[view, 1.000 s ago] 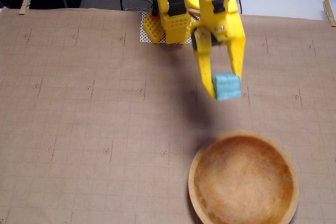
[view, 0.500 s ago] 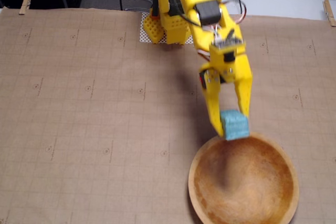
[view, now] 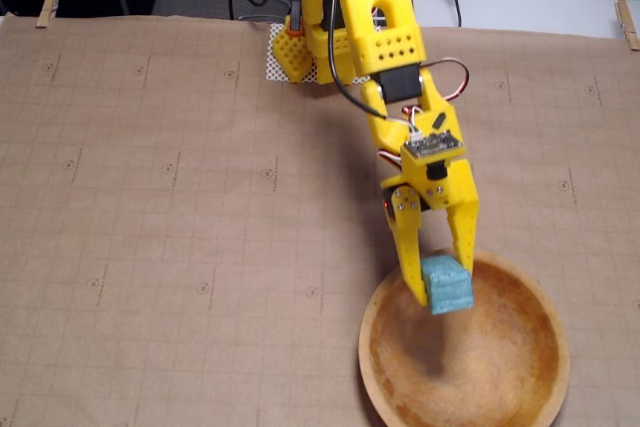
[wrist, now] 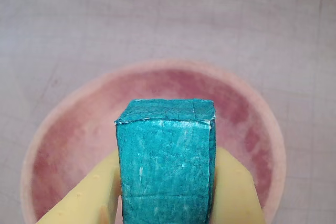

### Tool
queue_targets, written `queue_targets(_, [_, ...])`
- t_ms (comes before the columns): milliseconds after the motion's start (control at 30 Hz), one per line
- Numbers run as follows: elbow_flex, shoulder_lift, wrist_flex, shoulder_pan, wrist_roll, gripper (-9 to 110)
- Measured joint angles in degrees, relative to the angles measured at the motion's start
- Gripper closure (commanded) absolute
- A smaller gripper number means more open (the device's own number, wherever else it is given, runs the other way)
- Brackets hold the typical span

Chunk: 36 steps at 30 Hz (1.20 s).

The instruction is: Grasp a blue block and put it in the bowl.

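Gripper (view: 440, 287) pinched the blue block (view: 447, 284) above the wooden bowl (view: 556, 327), near the rim closest to its fingers; an early release risked bouncing it out.

fixed: high, looking down | wrist: close, perhaps downward | shared: bowl (view: 372, 319)

No readable text, label, brand or number shows anywhere.
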Motion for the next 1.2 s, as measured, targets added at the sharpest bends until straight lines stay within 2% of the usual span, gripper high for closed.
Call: queue_targets(1200, [-24.9,-26.4,-1.5,-1.8,0.0,88])
